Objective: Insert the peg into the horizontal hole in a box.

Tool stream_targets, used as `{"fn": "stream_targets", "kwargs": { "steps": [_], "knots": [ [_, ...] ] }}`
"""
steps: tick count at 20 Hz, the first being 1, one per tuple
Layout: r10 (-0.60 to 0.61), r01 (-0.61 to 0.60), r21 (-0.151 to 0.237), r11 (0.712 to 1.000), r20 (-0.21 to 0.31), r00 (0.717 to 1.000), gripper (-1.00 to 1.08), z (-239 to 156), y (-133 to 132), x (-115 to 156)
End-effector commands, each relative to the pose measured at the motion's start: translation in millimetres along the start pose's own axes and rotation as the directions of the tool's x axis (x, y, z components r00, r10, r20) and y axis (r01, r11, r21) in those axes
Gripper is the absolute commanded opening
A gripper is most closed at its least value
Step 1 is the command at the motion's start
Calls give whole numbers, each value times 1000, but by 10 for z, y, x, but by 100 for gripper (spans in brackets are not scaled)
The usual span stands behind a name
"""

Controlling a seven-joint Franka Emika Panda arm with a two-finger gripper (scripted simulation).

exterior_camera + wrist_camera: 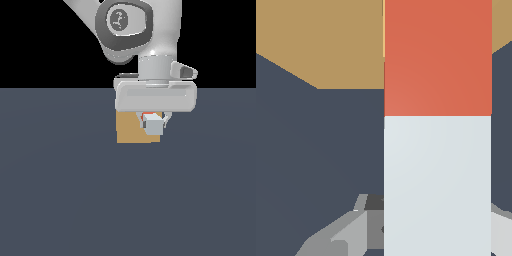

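Note:
The peg [153,126] points its pale white-grey end at the exterior camera, with a sliver of its red-orange half showing behind. My gripper [152,121] hangs from above and is shut on the peg, one finger on each side of the pale half. The tan box [128,132] stands directly behind the peg. In the wrist view the peg [437,150] runs from my fingers [348,231] toward the box [321,40], and its red half overlaps the box's face. The peg and my hand hide the hole in both views.
The dark blue-grey floor [60,200] spreads flat around the box. The arm's white links [135,30] rise above the gripper.

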State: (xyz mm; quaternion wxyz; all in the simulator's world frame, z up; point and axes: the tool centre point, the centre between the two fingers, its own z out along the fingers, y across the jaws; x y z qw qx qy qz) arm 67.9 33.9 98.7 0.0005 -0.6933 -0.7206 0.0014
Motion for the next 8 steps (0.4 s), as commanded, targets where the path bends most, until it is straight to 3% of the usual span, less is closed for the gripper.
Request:
{"fn": "stream_targets", "kwargs": {
  "steps": [1, 8],
  "knots": [
    [-2, 2, -3, 1000, -1, 1000, -100, -18, 6, 212],
    [-2, 2, -5, 1000, -1, 1000, -100, -27, 14, 454]
  ]
}}
